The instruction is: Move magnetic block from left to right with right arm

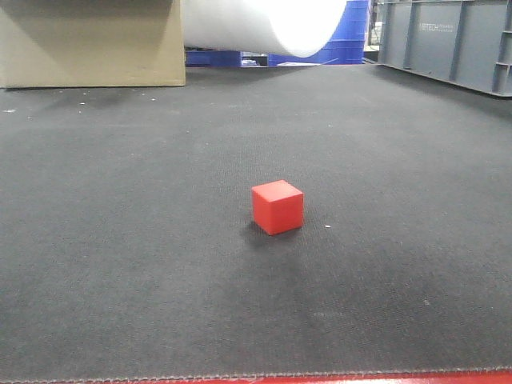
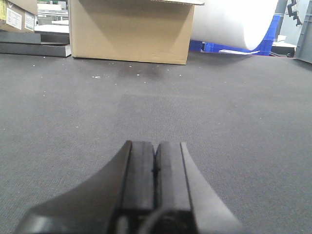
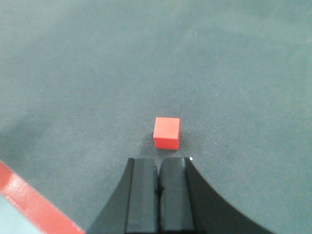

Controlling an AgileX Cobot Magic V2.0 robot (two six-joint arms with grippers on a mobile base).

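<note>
Red magnetic block [image 3: 166, 132] sits free on the mat [image 3: 97, 73]; both end effectors [image 3: 158, 192] [image 2: 155, 187] pressed together.

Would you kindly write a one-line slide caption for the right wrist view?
Right gripper, jaws shut, above the dark mat with the red magnetic block just ahead.

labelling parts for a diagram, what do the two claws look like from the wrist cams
Both look alike. The left claw is matte black: two flat rectangular pads side by side, flanked by dark housing that flares outward in smooth curves. A thin dark cable loop shows at its base. The right claw has the same black pads and curved flanks. No markings or labels show on either.
</note>
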